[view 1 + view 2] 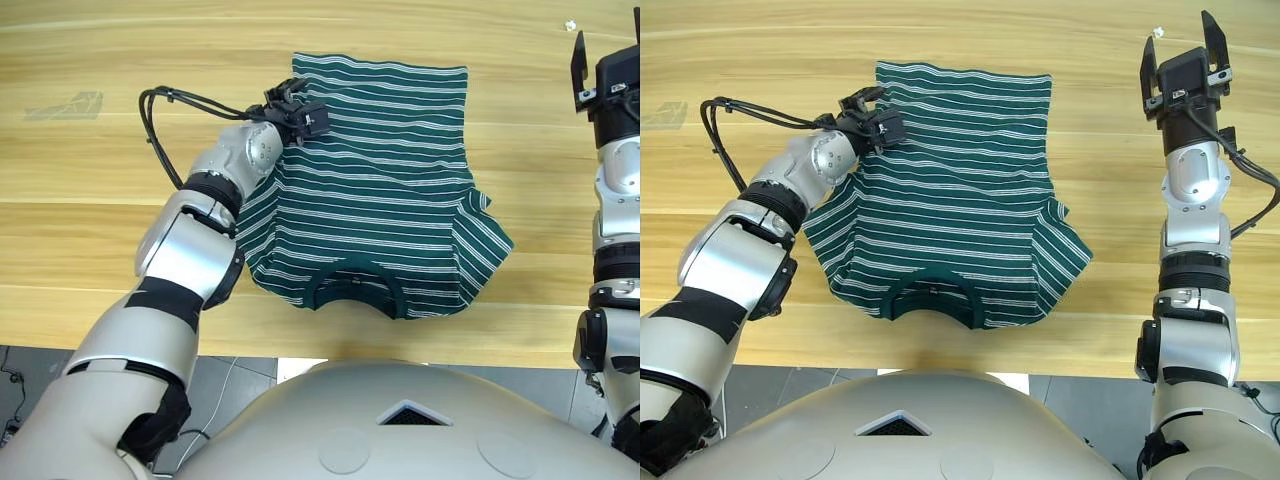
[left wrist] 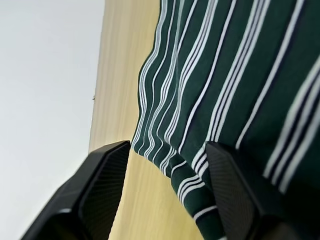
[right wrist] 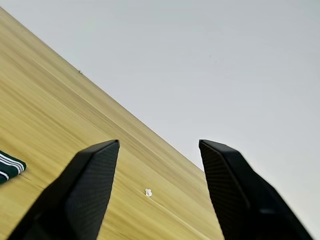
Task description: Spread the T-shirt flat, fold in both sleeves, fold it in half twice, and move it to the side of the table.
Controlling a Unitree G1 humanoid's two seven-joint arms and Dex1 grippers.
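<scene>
left gripper (image 2: pixel 169 150): jaws apart, straddling the T-shirt's (image 1: pixel 960 170) side edge at its 10 o'clock, one finger against the cloth, nothing pinched | right gripper (image 1: pixel 1178 35): jaws wide, empty, above the table (image 1: pixel 1110 150) at 2 o'clock, well apart | T-shirt: mid-table, collar at 6 o'clock, hem at 12
</scene>
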